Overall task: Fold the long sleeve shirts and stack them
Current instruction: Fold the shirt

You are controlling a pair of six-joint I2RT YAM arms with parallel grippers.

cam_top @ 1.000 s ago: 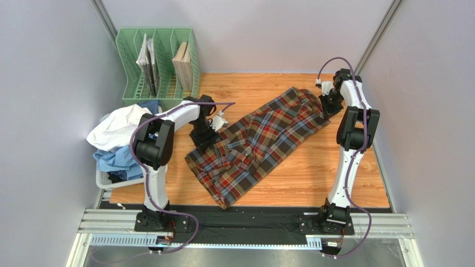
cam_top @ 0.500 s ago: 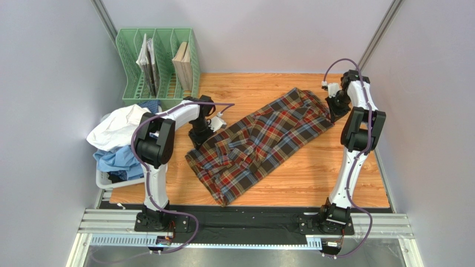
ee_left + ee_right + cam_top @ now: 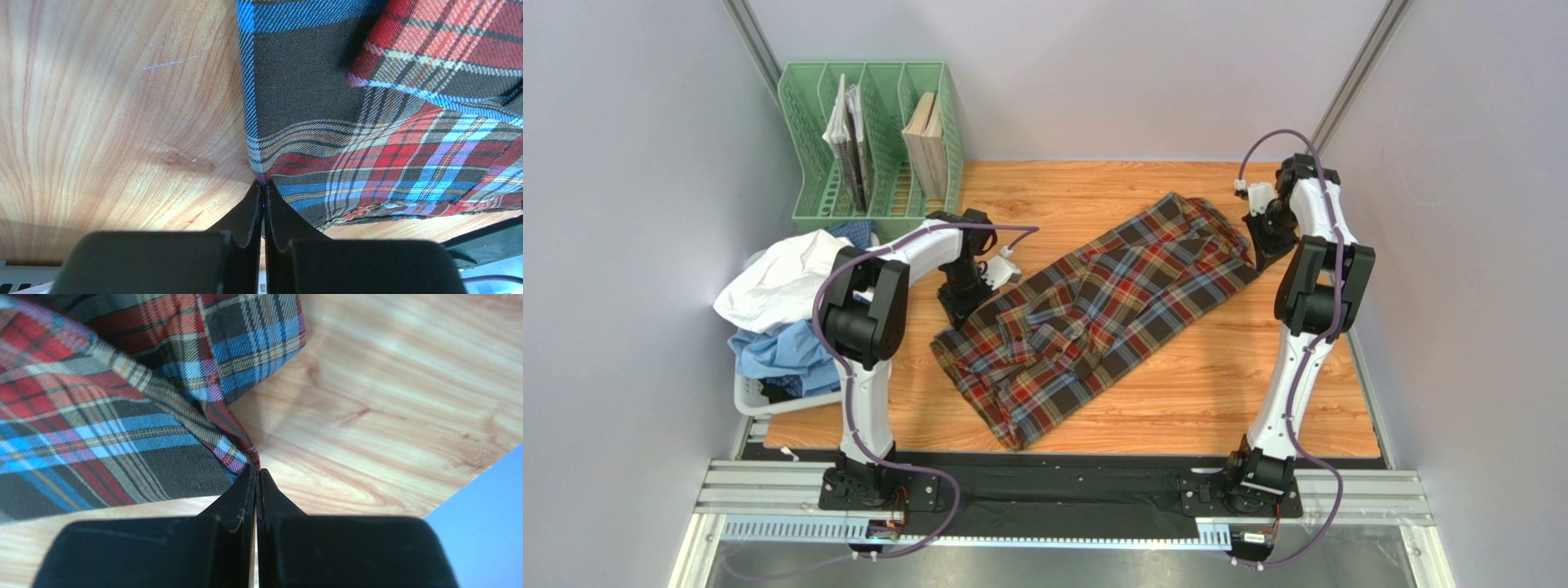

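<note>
Pinching tartan shirt point(image 3: 1093, 312) edges, left tool point(image 3: 263, 187), right tool point(image 3: 256, 471) clamped

The tartan shirt point(image 3: 1093, 319) lies diagonally across the middle of the frame and covers the centre of the table point(image 3: 1259, 392). Bare wood is open at lower right and in a strip at upper centre, between shirt and back wall. At upper left stands the green file rack point(image 3: 873, 141), and below it a heap of white and light blue shirts point(image 3: 781, 306) blocks the left edge. The left arm point(image 3: 903, 251) arches between heap and tartan shirt. The right arm point(image 3: 1308, 288) stands along the right edge.
</note>
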